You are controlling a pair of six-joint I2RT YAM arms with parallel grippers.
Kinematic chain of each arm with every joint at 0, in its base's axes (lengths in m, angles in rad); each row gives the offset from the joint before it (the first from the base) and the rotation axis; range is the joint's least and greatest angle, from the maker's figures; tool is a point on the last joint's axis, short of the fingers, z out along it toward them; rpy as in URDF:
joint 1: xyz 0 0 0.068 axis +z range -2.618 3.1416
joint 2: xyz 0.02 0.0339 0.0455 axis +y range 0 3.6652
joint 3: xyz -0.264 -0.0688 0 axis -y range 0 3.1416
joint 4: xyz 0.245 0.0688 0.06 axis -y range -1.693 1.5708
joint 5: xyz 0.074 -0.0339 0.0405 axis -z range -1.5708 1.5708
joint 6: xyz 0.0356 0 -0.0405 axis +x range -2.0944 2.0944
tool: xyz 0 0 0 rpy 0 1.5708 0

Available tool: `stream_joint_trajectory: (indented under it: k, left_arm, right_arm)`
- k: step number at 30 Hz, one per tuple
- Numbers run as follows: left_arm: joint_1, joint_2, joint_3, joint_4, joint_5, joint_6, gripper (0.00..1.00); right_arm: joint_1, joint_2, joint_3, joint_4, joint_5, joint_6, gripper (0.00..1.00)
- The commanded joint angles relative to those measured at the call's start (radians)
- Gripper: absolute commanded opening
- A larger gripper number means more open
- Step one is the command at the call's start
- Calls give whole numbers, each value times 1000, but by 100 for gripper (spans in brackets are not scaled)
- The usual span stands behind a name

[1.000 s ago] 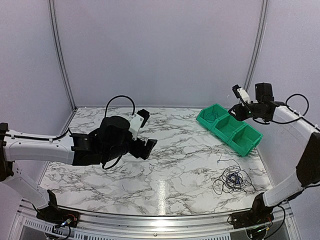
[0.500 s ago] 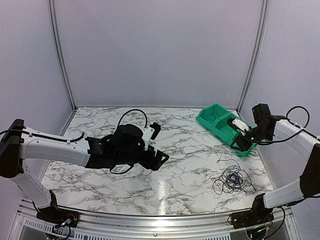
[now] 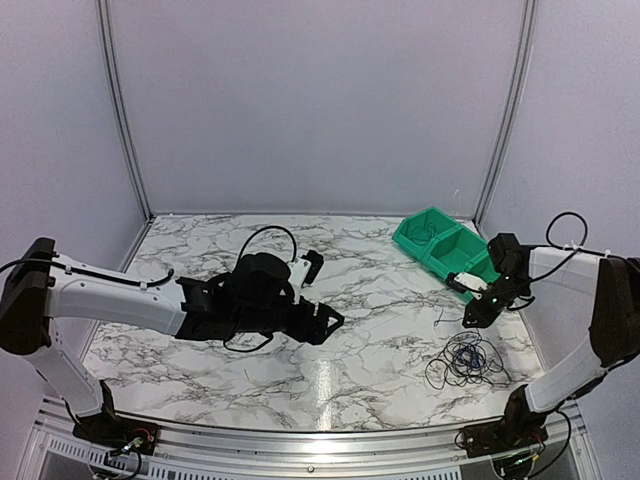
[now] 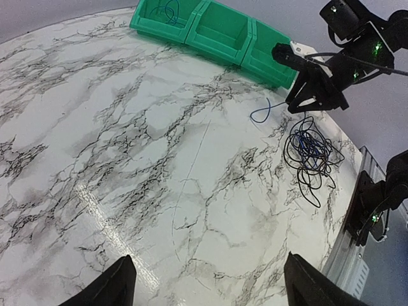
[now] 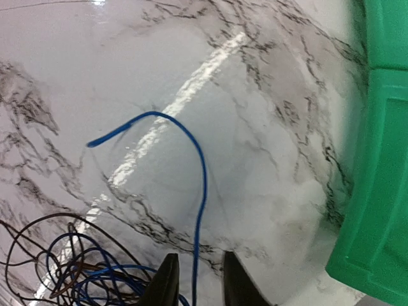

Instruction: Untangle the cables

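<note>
The cables (image 3: pixel 463 360) lie as a loose tangle of thin black and blue wires on the marble table at the right front. They also show in the left wrist view (image 4: pixel 310 150). A free blue wire end (image 5: pixel 191 153) arcs out of the tangle (image 5: pixel 60 271) and runs between my right gripper's fingers. My right gripper (image 3: pixel 470 318) is low at the tangle's far edge. Its jaws (image 5: pixel 199 284) are a little apart, straddling the blue wire without pinching it. My left gripper (image 3: pixel 332 322) hangs wide open and empty over the table's middle (image 4: pixel 210 294), well left of the tangle.
A green three-compartment bin (image 3: pixel 457 256) stands at the back right, just behind my right gripper; its wall shows in the right wrist view (image 5: pixel 382 159). A small blue wire (image 4: pixel 169 9) lies in its far-left compartment. The table's front edge is close in front of the tangle.
My right gripper came down from above the bin to the table by the tangle, now astride the blue wire. My left arm reached further right and lower.
</note>
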Motion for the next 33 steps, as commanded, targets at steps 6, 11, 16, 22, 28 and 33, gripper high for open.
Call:
stream_joint_trajectory:
  k: [6, 11, 16, 22, 28, 33]
  left_arm:
    - [-18, 41, 42, 62, -51, 21, 84]
    - [-36, 36, 46, 203, -116, 137, 84]
    - [-43, 43, 46, 306, -144, 176, 84]
    - [-55, 41, -14, 412, -180, 91, 81]
    - [-71, 61, -69, 425, -349, 42, 78]
    - [-71, 92, -82, 408, -417, -41, 72]
  right_arm:
    - [37, -17, 84, -3, -102, 2, 0]
    - [176, -36, 186, 2, -203, 27, 0]
    - [321, -14, 312, 21, -301, 49, 0]
    - [455, 70, 357, 109, -344, 99, 0]
    - [527, 180, 369, 153, -379, 112, 0]
    - [539, 195, 375, 171, -397, 131, 0]
